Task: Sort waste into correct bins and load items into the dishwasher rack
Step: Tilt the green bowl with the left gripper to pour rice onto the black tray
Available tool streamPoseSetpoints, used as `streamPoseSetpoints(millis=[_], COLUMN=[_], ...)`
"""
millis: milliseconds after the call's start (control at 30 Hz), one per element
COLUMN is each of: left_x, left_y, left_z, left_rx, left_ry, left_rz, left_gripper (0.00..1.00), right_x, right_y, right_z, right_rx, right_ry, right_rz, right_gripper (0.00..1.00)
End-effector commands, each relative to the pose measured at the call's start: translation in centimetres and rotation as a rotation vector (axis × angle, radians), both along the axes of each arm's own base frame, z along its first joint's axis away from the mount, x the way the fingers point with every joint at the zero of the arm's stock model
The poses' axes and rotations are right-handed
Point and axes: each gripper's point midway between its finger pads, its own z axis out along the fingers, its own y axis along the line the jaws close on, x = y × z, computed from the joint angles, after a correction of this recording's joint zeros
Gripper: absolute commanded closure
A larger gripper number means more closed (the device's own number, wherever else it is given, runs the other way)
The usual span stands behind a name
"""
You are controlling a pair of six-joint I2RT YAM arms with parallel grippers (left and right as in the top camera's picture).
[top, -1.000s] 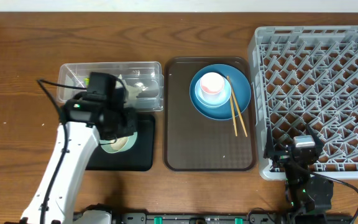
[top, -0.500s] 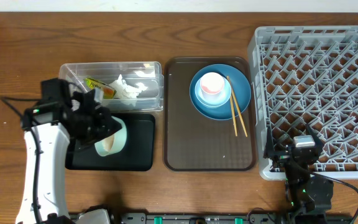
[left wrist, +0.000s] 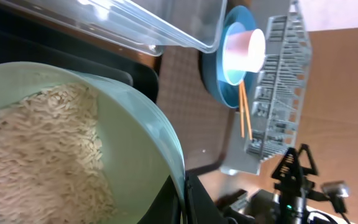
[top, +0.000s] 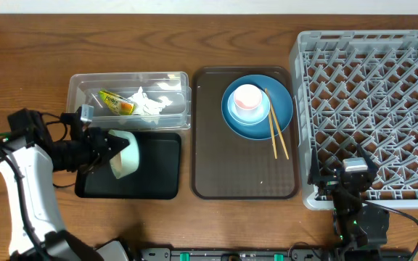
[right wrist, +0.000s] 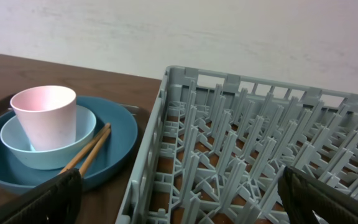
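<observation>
My left gripper [top: 115,147] is shut on the rim of the pale green bowl [top: 126,155], which is tipped on its side over the black tray [top: 158,174]. In the left wrist view the left gripper [left wrist: 184,199] pinches the bowl [left wrist: 135,143] wall, and white rice [left wrist: 42,149] lies inside. The clear tub [top: 78,90] holds the yellow-green wrapper [top: 117,103] and white tissue [top: 148,104]. The blue plate [top: 281,109] carries the light-blue bowl [right wrist: 48,149], pink cup [top: 247,98] and chopsticks [top: 276,132]. My right gripper [right wrist: 179,205] stands open at the near edge of the grey rack [top: 372,101].
The plate sits at the back of a dark brown serving tray [top: 242,170], between the black tray and the rack. The tub stands directly behind the black tray. Bare wooden tabletop [top: 20,65] runs along the left and back.
My left arm has swung out to the left, uncovering the tub. The green bowl moved left with it and turned from nearly upright onto its side over the black tray. The right arm stayed still.
</observation>
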Motion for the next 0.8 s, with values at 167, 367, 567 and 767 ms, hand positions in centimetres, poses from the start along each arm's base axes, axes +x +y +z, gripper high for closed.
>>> streamPoseSetpoints(millis=[167,367,567,767], left_x=[0.9,0.7,0.5,0.5], left_y=[-0.6,-1.4,-1.5,-1.5], left_z=[-0.6,0.1,0.1,0.1], left_rx=[-0.129,-0.211,-0.211,-0.202], left_ry=[-0.045,-0.063,-0.061,-0.078], left_rz=[-0.047,-0.065,-0.072,-0.084], left_gripper=[0.94,0.94,0.94,0.94], right_x=[0.0,0.0,0.0,0.0], right_y=[0.2,0.2,0.2,0.2], right_z=[-0.1,-0.2,-0.1,-0.2], right_rx=[-0.003,-0.004,-0.004,-0.004], right_ry=[0.004,0.005,0.004,0.005], right_rz=[0.006,0.006,0.006,0.006], right_gripper=[0.01,0.01,0.01,0.01])
